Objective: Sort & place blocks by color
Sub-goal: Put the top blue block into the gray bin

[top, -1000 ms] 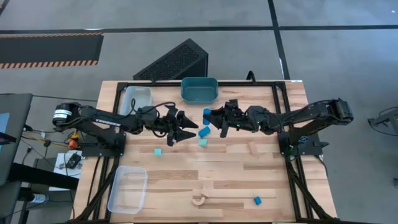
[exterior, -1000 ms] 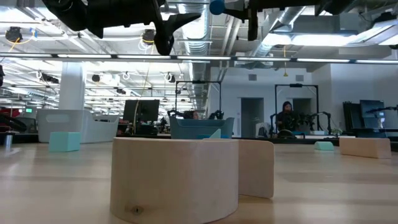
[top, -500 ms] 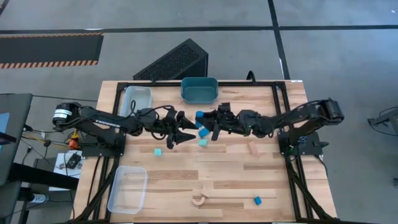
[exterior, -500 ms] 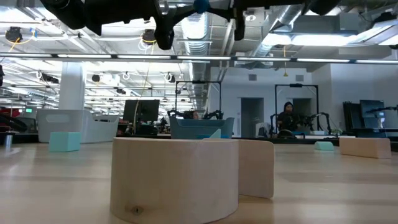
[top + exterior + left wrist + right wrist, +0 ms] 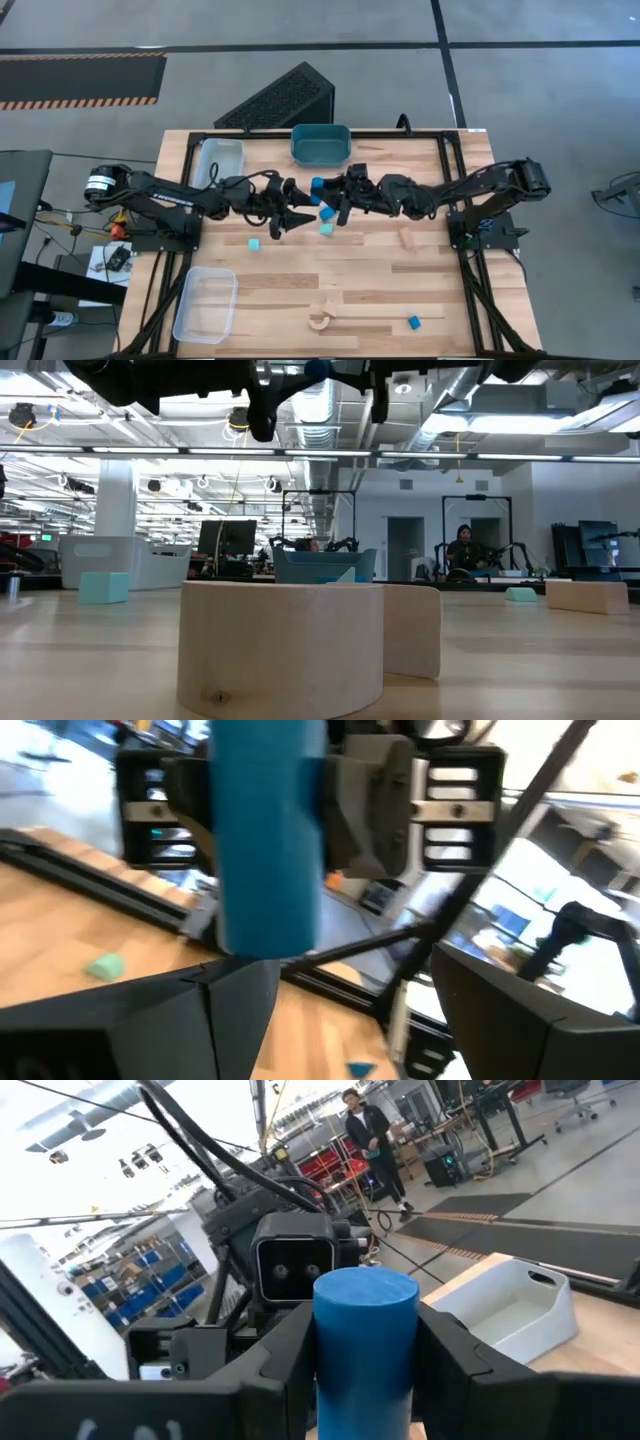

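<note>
Overhead, right hand [image 5: 326, 191] pinches a blue cylinder [image 5: 318, 186] above the wooden table [image 5: 370, 270]; left hand [image 5: 295, 208] spread.

This is a robotics lab set in a large open industrial hall. The low view shows an exposed ceiling [image 5: 330, 420] with ducts, pipes and strip lights, computer monitors [image 5: 225, 540] on benches, and a person [image 5: 462, 550] standing among further robot rigs. The right wrist view shows shelving with blue bins [image 5: 95, 1280]. From above, the wooden table [image 5: 360, 270] stands on grey concrete with hazard-striped floor marking [image 5: 80, 100].
</note>
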